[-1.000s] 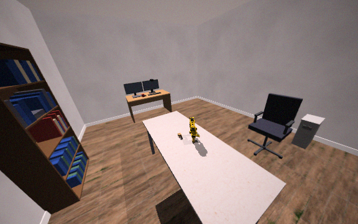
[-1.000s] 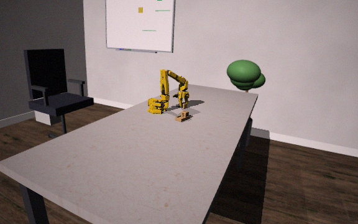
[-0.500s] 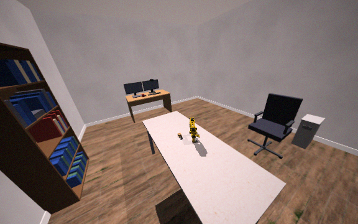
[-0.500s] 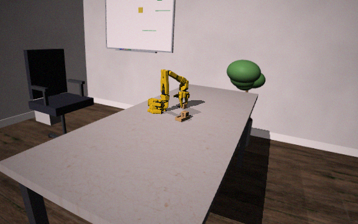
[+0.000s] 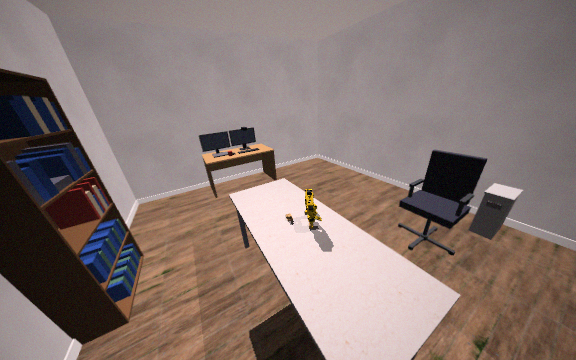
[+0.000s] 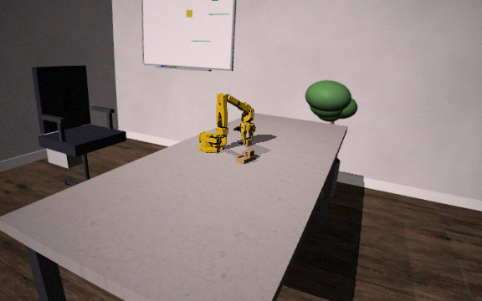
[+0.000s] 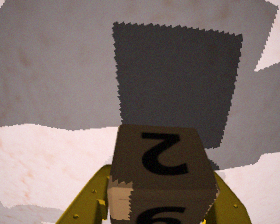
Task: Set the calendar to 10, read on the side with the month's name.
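Observation:
The wooden tray lies on the table, small in the top and exterior views. One cube sits in it, with a dark digit that looks like a 5; the month's name cannot be read. My gripper is beyond the tray in the exterior view, pointing down, shut on the other cube. In the wrist view a finger is against each side of it. One face shows an upside-down 2; the face below shows a round digit, cut off by the frame. Whether this cube touches the table cannot be told.
The yellow arm's base stands left of the tray on the long pale table. The arm's shadow falls on the table around the held cube. A chair stands off the table.

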Motion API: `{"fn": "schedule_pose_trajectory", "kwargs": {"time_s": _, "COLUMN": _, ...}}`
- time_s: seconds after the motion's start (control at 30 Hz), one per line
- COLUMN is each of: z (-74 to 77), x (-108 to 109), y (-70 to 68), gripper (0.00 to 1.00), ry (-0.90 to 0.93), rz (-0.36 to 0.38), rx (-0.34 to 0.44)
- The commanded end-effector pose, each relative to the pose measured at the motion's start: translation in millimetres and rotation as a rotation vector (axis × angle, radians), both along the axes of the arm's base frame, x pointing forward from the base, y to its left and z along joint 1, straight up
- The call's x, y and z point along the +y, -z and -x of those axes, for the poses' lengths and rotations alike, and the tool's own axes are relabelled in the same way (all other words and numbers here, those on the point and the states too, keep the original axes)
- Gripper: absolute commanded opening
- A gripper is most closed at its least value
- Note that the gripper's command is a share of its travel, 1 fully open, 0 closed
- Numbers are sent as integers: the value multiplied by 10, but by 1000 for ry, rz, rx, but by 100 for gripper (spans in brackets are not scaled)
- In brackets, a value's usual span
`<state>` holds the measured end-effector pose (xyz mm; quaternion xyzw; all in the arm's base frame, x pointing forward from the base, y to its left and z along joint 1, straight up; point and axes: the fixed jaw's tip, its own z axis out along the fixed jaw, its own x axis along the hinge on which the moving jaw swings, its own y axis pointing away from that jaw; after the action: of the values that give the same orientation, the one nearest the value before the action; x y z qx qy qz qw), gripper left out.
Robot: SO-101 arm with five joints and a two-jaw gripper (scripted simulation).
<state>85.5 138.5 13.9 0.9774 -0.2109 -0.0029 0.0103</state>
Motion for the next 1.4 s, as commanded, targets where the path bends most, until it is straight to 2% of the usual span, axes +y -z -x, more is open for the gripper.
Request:
{"fn": "schedule_pose_trajectory", "kwargs": {"time_s": 0.0, "z": -39, "x": 68, "y": -50, "gripper": 10, "ry": -5, "rz": -33, "rx": -19}}
{"fn": "schedule_pose_trajectory", "kwargs": {"time_s": 0.2, "z": -39, "x": 68, "y": -50, "gripper": 0, "ry": -5, "rz": -33, "rx": -19}}
{"fn": "schedule_pose_trajectory", "kwargs": {"time_s": 0.53, "z": -41, "x": 69, "y": -79, "gripper": 0, "ry": -5, "rz": -33, "rx": -19}}
{"fn": "schedule_pose_trajectory", "kwargs": {"time_s": 0.83, "z": -41, "x": 60, "y": -299, "gripper": 0, "ry": -5, "rz": -33, "rx": -19}}
{"fn": "schedule_pose_trajectory", "kwargs": {"time_s": 0.9, "z": -41, "x": 60, "y": -299, "gripper": 0, "ry": -5, "rz": -33, "rx": -19}}
{"fn": "schedule_pose_trajectory", "kwargs": {"time_s": 1.13, "z": -27, "x": 29, "y": -490, "gripper": 0, "ry": -5, "rz": -33, "rx": -19}}
{"fn": "schedule_pose_trajectory", "kwargs": {"time_s": 1.37, "z": -19, "x": 15, "y": -551, "gripper": 0, "ry": -5, "rz": -33, "rx": -19}}
